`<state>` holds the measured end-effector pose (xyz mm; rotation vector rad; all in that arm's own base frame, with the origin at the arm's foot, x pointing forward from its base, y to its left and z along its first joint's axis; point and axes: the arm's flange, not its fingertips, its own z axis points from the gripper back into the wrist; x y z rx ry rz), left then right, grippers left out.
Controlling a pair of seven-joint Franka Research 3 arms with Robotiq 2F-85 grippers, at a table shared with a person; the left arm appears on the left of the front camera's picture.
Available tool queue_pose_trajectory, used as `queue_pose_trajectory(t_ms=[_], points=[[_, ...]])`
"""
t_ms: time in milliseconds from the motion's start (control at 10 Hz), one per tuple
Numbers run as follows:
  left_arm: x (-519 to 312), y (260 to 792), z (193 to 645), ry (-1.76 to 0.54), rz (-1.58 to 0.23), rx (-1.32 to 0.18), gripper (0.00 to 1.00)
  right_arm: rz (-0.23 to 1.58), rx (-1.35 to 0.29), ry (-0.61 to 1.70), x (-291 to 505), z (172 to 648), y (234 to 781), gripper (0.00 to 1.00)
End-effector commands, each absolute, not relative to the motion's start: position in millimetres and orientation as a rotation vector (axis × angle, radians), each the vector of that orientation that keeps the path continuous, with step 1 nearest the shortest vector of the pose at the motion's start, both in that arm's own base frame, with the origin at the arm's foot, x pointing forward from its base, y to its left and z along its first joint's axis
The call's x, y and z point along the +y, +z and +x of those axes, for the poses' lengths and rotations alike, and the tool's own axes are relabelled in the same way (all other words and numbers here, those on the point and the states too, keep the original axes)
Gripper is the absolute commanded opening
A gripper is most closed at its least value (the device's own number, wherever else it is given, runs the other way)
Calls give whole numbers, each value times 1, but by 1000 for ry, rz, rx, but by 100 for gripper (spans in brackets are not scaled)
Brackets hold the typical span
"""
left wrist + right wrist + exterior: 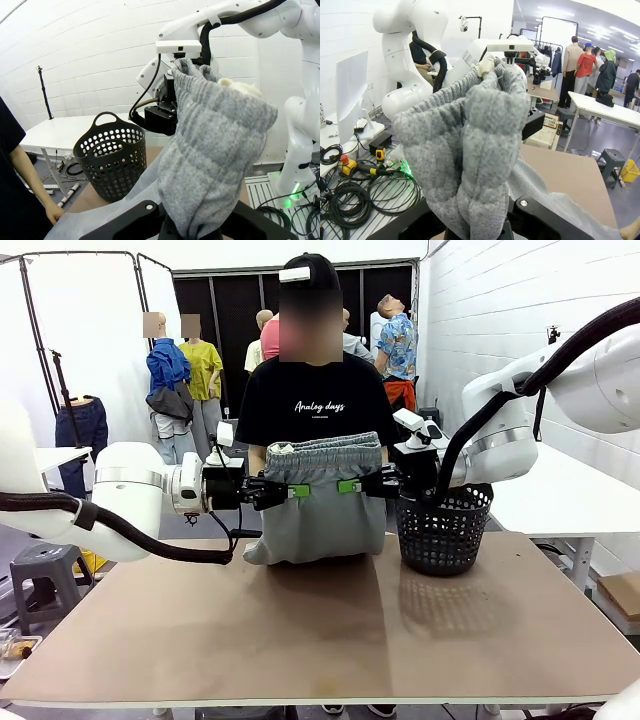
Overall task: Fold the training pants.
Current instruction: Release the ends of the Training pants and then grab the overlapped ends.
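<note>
Your left gripper (298,491) and right gripper (347,486) each pinch the training pants (320,525) tight, holding them upright with the bottom on the table (300,640).

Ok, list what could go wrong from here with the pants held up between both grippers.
1. The left gripper and right gripper pinch the training pants just below the waistband; one side could slip free and drop.
2. The basket stands close by the right gripper; a sideways move might knock it.
3. The pants' lower end sits bunched on the table, so laying them down may trap creases.
</note>
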<state>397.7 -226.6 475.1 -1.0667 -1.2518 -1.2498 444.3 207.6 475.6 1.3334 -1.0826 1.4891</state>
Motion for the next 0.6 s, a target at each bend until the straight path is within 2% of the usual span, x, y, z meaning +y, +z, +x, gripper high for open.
queue_pose_trajectory(t_ms=[0,500], points=[[-227,477,397,-1250,-1066,-1256,0,1345,-1096,1496,206,442,476,0],[-227,477,397,-1250,-1066,-1256,0,1345,-1096,1496,206,442,476,0]])
